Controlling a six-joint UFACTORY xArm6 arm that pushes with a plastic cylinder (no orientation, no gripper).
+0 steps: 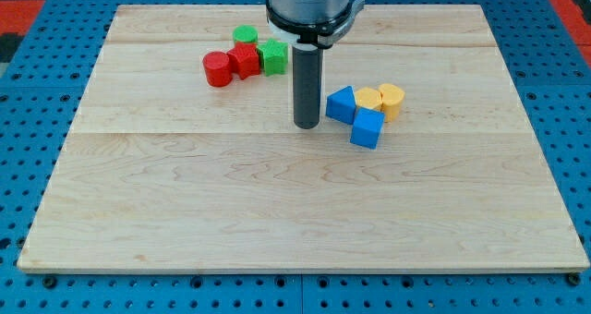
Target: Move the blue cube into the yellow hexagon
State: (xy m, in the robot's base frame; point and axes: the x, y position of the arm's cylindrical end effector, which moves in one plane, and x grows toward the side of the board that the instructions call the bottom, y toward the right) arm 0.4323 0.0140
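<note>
My tip (307,126) rests on the wooden board just left of a blue block (341,104), a small gap apart. A second blue block, cube-like, (367,128) lies just below and to the right of the first. Two yellow blocks sit right behind them: one (368,99) wedged between the blue blocks, touching both, and another, heart-shaped, (391,101) at its right. The rod rises from the tip to the arm's head at the view's top.
A cluster sits at the upper left of the board (277,212): a red cylinder (218,68), a red block (245,60), a green cylinder (245,36) and a green block (273,57). The board lies on a blue perforated table.
</note>
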